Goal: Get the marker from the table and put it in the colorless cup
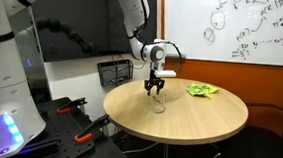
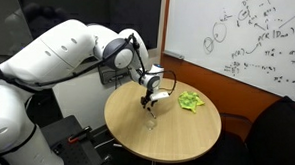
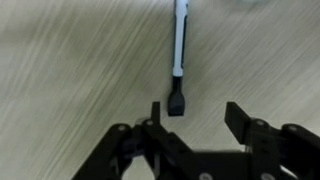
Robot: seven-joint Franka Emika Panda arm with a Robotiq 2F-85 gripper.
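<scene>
The marker (image 3: 179,50) has a white body and a black cap and lies flat on the wooden table, pointing away from me in the wrist view. Its black end sits just inside my left finger. My gripper (image 3: 196,110) is open and empty, hanging just above the table over the marker. It shows in both exterior views (image 1: 155,87) (image 2: 150,97). A small clear cup (image 1: 160,106) (image 2: 151,121) stands on the table just in front of the gripper; it is faint and hard to make out.
The round wooden table (image 1: 209,119) (image 2: 190,134) carries a green crumpled object (image 1: 202,90) (image 2: 192,100) toward its far side. A whiteboard (image 1: 245,26) hangs behind. A black basket (image 1: 115,72) and red-handled tools (image 1: 69,106) lie beside the table.
</scene>
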